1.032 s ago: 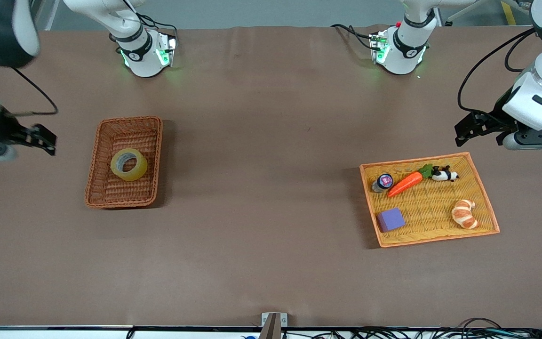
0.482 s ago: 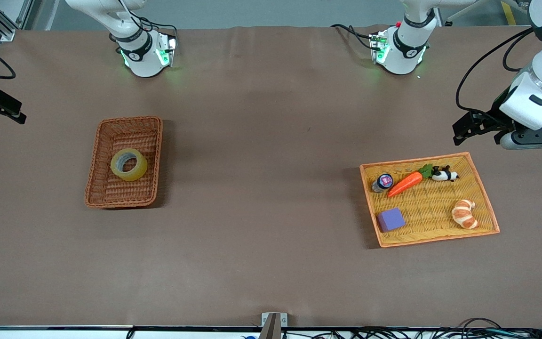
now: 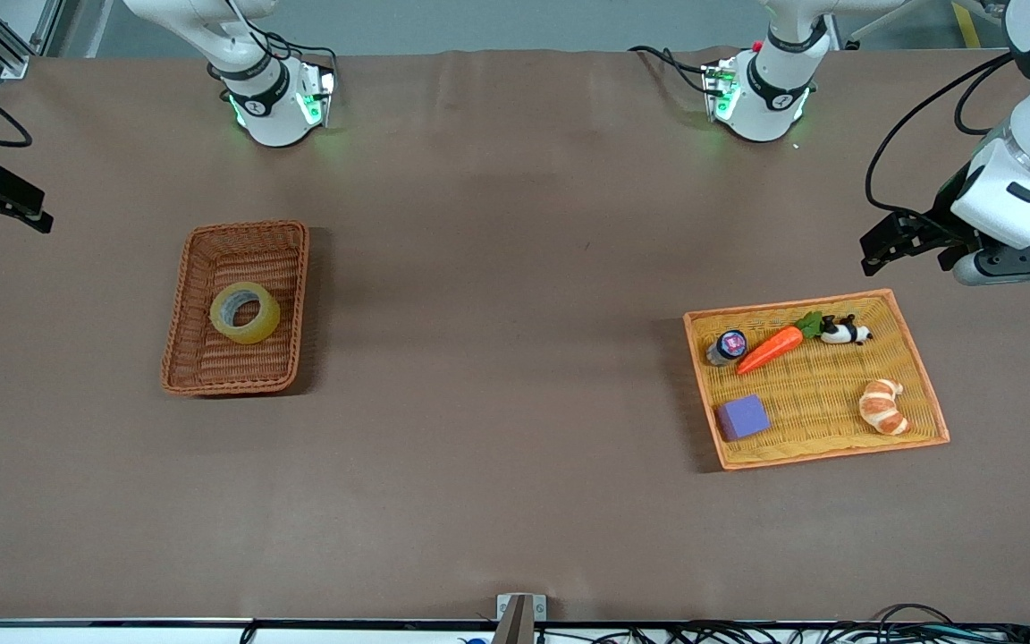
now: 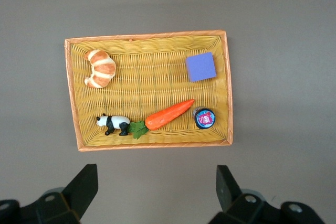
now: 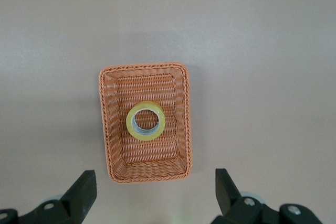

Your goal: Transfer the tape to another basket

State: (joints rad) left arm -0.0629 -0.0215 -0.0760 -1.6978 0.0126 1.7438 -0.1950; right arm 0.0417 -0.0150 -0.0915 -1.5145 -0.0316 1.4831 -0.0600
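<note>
the worktop (image 3: 497, 376) carries the deep brown basket (image 3: 182, 331) toward the right arm's end and a flat yellow tray (image 3: 917, 376) toward the left arm's end. the tape (image 3: 245, 312) lies flat inside the basket, touched by no claw, so to my judgement the move is done and nothing seems left. the right claw (image 5: 152, 195) hangs high over the basket, spread wide and empty. the left claw (image 4: 155, 192) waits over the worktop beside the tray, also released.

White arms (image 3: 1029, 192), black grippers (image 3: 895, 243), black cables (image 3: 904, 134), green-lit bases (image 3: 278, 107)
</note>
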